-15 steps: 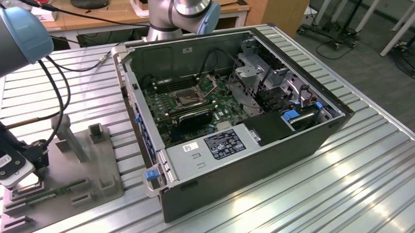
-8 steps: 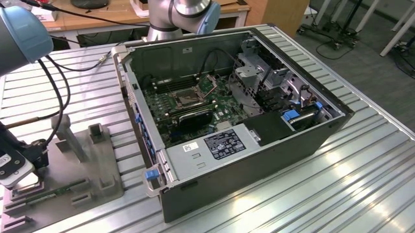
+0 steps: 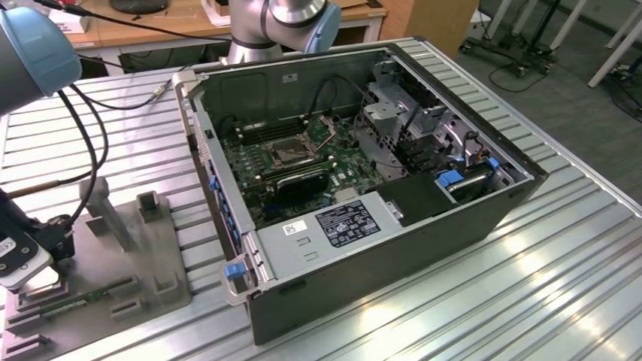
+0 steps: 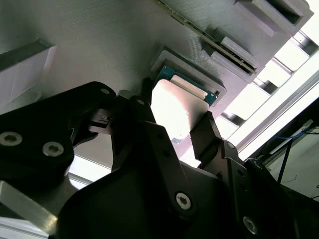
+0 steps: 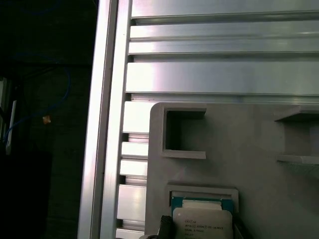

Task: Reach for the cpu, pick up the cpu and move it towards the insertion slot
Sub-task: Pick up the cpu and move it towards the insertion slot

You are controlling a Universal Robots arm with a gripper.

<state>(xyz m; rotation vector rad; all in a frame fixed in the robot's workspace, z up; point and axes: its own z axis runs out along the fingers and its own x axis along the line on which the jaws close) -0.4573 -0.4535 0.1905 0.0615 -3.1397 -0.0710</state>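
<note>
1. Fingers [image 4: 204, 137], black and angular, are spread apart in the second wrist view. They straddle the cpu [image 4: 174, 104], one at each of two opposite edges. Whether they press on those edges cannot be told.
2. The cpu lies flat with its pale metal face up, seated in a shallow square recess of a grey fixture [image 4: 99, 40]. A green rim shows along one side of the chip.
3. In the first wrist view the cpu [image 5: 202, 224] sits in the same recess, near one corner of the fixture [image 5: 239, 164].
4. In the exterior view the arm's wrist end [image 3: 25, 252] hangs low over the fixture [image 3: 150, 256], at the exterior view's left of the open computer case [image 3: 401, 248].
5. The insertion slot [image 3: 284, 153], a square socket with a shiny frame and dark centre, lies on the green board inside the case, well apart from the fixture.
6. A long thin green circuit strip [image 3: 75, 301] lies on the fixture near the wrist end.
7. A ribbed metal surface [image 3: 522, 286] carries both the fixture and the case.
</note>
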